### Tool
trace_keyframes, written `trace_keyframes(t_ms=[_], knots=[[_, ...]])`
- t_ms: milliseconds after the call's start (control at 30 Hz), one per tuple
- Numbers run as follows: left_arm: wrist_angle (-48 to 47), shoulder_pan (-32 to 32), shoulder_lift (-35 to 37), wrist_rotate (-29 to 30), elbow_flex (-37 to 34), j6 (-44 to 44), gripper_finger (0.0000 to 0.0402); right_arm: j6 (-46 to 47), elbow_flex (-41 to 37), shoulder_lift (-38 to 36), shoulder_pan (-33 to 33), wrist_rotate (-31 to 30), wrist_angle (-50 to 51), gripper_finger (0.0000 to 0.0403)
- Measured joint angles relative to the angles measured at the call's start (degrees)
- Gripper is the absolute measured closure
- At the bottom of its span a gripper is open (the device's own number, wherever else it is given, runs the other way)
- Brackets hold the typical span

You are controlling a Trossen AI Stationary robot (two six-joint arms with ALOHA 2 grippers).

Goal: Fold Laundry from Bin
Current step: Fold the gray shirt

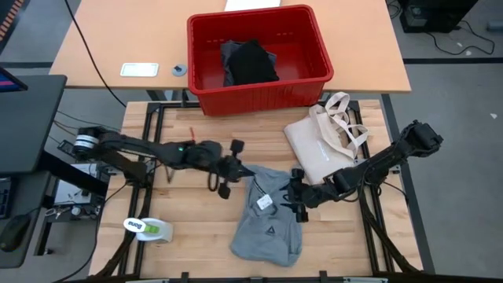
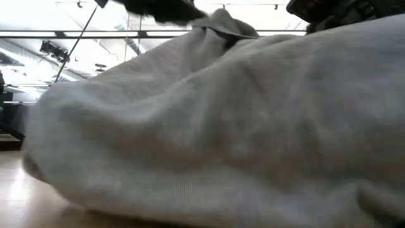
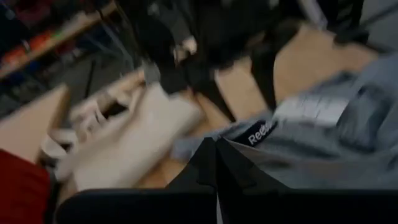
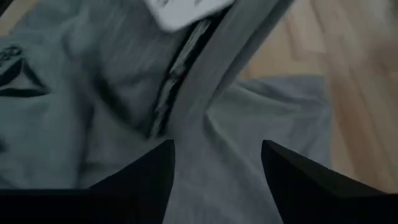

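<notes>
cream tote bag point(image 1: 318, 145) with loop handles laid on wooden worktop point(image 1: 196, 244), white-green bottle point(image 1: 149, 228) lying near worktop's front left corner, white card point(image 1: 139, 69) and small grey disc point(image 1: 179, 69) on far desk point(image 1: 102, 39)

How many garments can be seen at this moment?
3: a light grey T-shirt held up by the left gripper between both arms, and a black garment and a grey-blue one inside the red bin. More could lie hidden beneath the black one.

Even overhead light, blurred wrist views
</notes>
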State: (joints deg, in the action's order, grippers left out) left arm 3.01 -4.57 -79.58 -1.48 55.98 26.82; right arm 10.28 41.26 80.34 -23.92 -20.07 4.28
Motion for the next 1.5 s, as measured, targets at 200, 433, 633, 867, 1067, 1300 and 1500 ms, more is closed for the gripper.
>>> trace_keyframes(t_ms=[200,433,633,867,1067,1300,1500], knots=[[3.2,-2.8,6.4,10.1,0.0,1.9,0.0401,-5.2,0.5,0.0,3.4,17.4,-4.5,0.0136],[18.3,-6.2,7.4,15.9,0.0,11.1,0.0397,-8.3,0.6,0.0,5.0,21.8,-12.8,0.0140],[36.7,-10.5,7.4,28.2,0.0,28.5,0.0395,-10.0,2.1,-1.4,4.7,19.9,-12.7,0.0145],[48.7,-5.5,7.4,32.4,1.7,31.1,0.0395,-16.6,8.3,1.4,1.8,21.4,-19.0,0.0156],[47.7,-1.8,7.3,28.7,8.4,21.0,0.0395,-19.8,16.0,13.2,4.0,16.5,-19.8,0.0167],[43.0,-3.9,7.3,27.2,15.6,17.0,0.0395,-23.2,25.2,27.1,8.2,1.1,-21.8,0.0168],[42.7,-7.5,7.2,26.3,20.4,18.0,0.0395,-23.6,28.0,33.1,14.0,-10.3,-21.1,0.0171]])
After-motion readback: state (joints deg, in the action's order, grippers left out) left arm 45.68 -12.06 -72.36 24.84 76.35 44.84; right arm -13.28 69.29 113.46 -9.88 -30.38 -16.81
